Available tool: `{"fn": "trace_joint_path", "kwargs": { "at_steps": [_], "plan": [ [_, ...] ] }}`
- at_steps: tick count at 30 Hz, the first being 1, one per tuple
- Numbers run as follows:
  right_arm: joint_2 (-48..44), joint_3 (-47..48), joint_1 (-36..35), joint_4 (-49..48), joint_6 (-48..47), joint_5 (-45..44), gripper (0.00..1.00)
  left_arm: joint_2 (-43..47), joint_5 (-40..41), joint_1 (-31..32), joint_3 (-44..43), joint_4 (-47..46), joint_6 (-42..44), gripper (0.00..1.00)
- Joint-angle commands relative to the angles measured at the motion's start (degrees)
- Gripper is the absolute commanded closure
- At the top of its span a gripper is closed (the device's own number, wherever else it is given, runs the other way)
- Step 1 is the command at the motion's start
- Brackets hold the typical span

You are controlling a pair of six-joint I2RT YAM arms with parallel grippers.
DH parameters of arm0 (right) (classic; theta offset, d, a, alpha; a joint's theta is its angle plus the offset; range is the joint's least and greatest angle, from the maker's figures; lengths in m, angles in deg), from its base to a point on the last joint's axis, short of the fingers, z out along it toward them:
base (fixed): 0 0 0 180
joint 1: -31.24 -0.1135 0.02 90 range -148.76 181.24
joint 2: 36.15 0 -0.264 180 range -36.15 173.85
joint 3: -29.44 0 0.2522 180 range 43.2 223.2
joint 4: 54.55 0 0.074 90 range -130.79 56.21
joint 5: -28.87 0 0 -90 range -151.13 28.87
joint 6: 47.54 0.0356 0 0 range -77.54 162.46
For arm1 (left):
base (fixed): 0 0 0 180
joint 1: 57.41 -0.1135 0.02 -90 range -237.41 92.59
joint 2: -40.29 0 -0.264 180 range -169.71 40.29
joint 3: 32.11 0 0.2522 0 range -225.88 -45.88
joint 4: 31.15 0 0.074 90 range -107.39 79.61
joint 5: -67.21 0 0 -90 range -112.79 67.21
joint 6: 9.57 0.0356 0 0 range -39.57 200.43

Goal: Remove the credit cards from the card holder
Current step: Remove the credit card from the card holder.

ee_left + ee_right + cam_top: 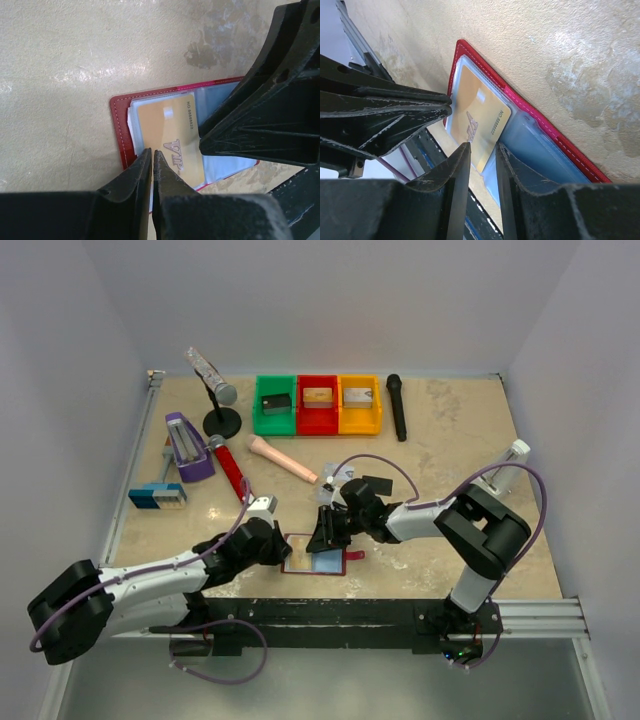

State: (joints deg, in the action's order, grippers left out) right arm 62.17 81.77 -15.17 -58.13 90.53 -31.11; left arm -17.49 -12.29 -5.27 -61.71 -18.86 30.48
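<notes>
1. Here's the gold card (pixel 167 135), "VIP" printed on it, lying flat in the left half of the open card holder (pixel 120 125). It is tucked in a clear pocket and not out yet.
2. The card holder lies spread open on the tabletop (pixel 75 60), close to the near edge and between the two arms. The clear pockets (pixel 535 145) on its right half look bluish. Whether more cards sit in them I cannot tell.
3. The right gripper (pixel 483 160) is down over the gold card's near end, its fingers drawn to a narrow gap with the card's corner showing in that gap. Pinched or just hovering over it? The pictures don't settle it.
4. The left gripper (pixel 152 159) has its fingers together, only a hairline slit between them. Its tips are at the near left edge of the card holder, which I read as pinning it down.
5. Out beyond the right arm, a few pale scraps (pixel 335 476) lie on the tabletop. They could be cards already pulled, but they are too small to call.
6. My read: the work is mid-way at best. The gold card's pull is just being set up, and anything in the other pockets comes after it.
</notes>
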Motion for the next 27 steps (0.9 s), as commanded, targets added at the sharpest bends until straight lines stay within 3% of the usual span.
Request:
{"fn": "trace_joint_path", "kwargs": {
  "at_steps": [1, 18, 27],
  "plan": [
    [0.6, 0.3, -0.3, -0.2, 0.1, -0.9, 0.68, -1.8, 0.8, -0.3, 0.1, -0.6, -0.1, 0.91],
    [0.7, 0.5, -0.3, 2.6, -0.2, -1.5, 0.63, -5.1, 0.8, -0.3, 1.1, -2.6, -0.5, 1.00],
    [0.8, -1.9, -0.3, -3.5, 1.5, 0.1, 0.64, -6.3, 0.6, -0.3, 2.4, -4.0, -1.5, 1.00]
  ]
}}
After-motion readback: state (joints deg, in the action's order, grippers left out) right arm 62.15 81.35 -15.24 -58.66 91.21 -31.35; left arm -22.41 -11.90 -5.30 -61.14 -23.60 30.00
